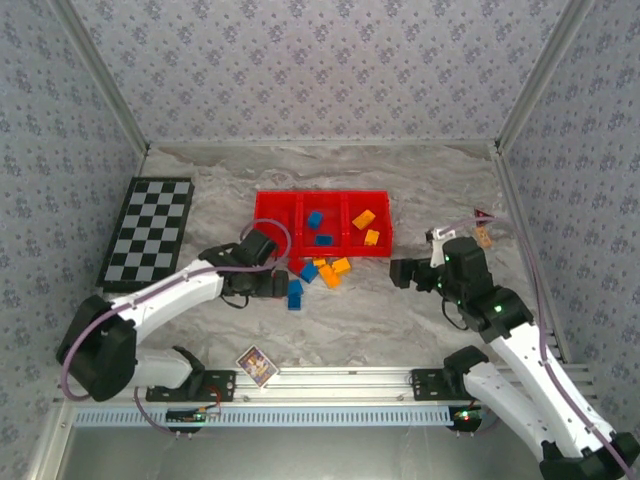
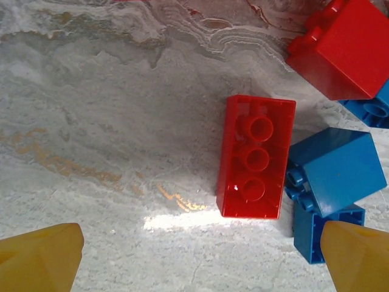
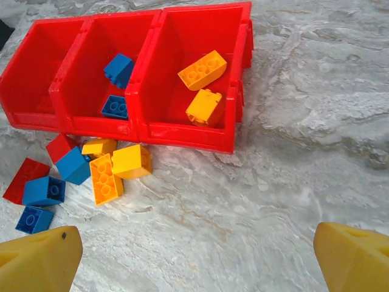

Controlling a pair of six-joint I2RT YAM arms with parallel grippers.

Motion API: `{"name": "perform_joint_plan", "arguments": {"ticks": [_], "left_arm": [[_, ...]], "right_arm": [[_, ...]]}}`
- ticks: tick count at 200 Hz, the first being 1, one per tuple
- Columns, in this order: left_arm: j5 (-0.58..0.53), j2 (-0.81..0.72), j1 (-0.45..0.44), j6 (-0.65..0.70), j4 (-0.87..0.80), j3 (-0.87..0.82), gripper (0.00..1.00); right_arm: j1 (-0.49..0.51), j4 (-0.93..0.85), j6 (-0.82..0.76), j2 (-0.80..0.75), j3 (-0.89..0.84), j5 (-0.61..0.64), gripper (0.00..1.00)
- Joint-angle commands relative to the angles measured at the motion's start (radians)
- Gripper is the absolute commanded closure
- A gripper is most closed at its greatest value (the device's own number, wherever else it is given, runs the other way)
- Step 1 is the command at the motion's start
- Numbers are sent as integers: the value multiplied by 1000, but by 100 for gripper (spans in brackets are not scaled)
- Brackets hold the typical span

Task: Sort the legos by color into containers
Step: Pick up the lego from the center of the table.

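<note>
Yellow fingertips (image 2: 39, 255) of the left gripper (image 2: 199, 258) frame a flat red brick (image 2: 255, 157), jaws spread wide and empty. Blue bricks (image 2: 334, 170) touch that brick's right side, so a closing finger could catch one and carry the wrong colour, or shove the red one askew. The left arm (image 1: 170, 290) stretches forward, wrist tipped down over the loose legos (image 1: 320, 272) just in front of the tray (image 3: 182, 131). The right gripper (image 3: 197, 255), equally wide and empty, hangs right of the tray, facing it

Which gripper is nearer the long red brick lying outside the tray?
Left. The left gripper hovers open right by the red brick. The right gripper is open too, farther off on the far side of the orange bricks.
</note>
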Motion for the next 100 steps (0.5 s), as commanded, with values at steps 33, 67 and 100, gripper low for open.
{"name": "perform_joint_plan", "arguments": {"ticks": [33, 67, 100], "left_arm": [[-9, 131, -8, 32, 23, 142, 0], [-34, 208, -8, 32, 16, 195, 5], [-43, 264, -5, 19, 20, 204, 12]], "right_arm": [[21, -76, 44, -170, -45, 51, 0], [55, -86, 42, -162, -42, 104, 0], [72, -92, 42, -156, -42, 118, 0]]}}
